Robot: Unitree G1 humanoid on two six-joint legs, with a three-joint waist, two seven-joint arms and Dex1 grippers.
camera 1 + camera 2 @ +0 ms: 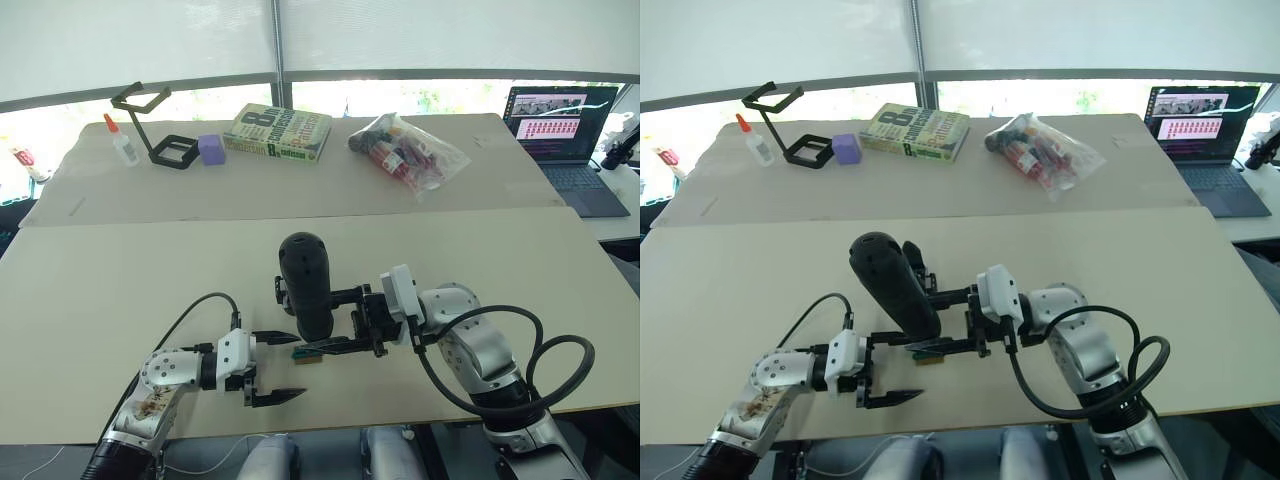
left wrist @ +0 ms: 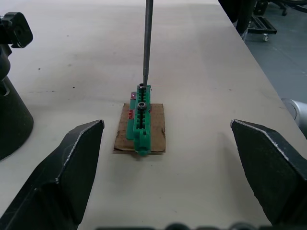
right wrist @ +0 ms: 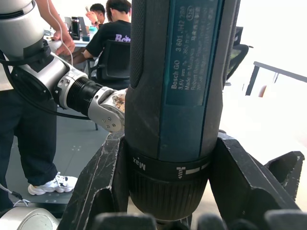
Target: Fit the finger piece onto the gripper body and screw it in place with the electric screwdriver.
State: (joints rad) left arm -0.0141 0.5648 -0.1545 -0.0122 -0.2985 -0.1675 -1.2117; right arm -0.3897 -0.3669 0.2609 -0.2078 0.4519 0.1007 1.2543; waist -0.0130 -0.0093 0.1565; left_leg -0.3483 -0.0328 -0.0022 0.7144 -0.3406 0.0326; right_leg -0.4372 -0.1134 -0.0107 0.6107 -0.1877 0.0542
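Observation:
The electric screwdriver [image 1: 306, 290] stands upright near the table's front edge, with my right gripper [image 3: 170, 191] shut around its collar. Its thin metal bit [image 2: 147, 40] comes down onto the far screw of a small green-and-brown block [image 2: 140, 122]. My left gripper [image 1: 283, 367] is open, low on the table just left of the block, its fingers [image 2: 62, 172] spread to either side of it. The gripper body [image 2: 12, 110] is part of the small green block under the bit. The finger piece is part of it too.
At the back of the table lie a book [image 1: 278, 133], a glue bottle [image 1: 123, 145], a black wire stand [image 1: 150, 125], a purple block [image 1: 211, 149] and a plastic bag [image 1: 405, 150]. A laptop [image 1: 560, 125] sits far right. People [image 3: 112, 28] are off to the left of the table.

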